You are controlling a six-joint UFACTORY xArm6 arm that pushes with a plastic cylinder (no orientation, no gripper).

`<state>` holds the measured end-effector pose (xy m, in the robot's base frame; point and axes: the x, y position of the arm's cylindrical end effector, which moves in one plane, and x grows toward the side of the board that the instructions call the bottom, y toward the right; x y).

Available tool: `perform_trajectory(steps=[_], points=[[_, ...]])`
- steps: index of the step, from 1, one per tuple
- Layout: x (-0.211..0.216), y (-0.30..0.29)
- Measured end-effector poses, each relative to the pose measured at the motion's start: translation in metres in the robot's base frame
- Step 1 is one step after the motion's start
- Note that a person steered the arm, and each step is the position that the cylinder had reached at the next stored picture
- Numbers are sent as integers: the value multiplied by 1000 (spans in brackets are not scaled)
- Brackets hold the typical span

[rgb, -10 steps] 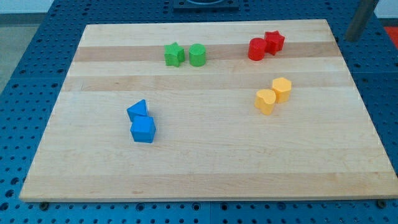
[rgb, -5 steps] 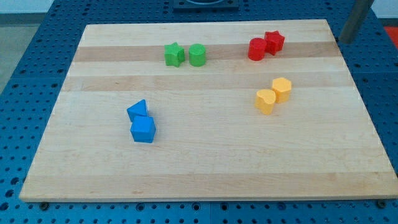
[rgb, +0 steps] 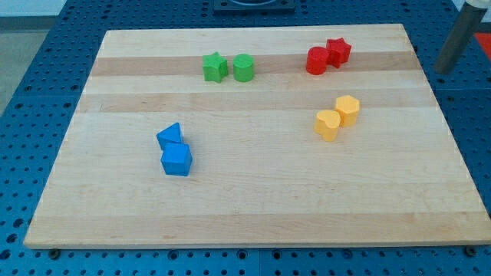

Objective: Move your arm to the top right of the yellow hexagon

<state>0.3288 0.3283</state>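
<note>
While my tip [rgb: 443,70] sits off-board, pincerless, upright yellow hexagon [rgb: 348,110] touches its yellow neighbour [rgb: 327,124].

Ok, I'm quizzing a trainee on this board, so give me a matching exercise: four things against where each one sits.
Things:
1. green star
2. red star
3. blue cube
4. my tip

Places:
A. off the board's right edge
B. touching the blue triangle, lower left
C. beside the red cylinder, top right
D. left of the green cylinder

Pairs: 1-D, 2-C, 3-B, 4-A
</note>
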Motion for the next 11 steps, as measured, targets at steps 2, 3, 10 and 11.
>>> perform_trajectory(steps=[2, 3, 10, 11], points=[[20, 11], [29, 6], [60, -97], [72, -105]])
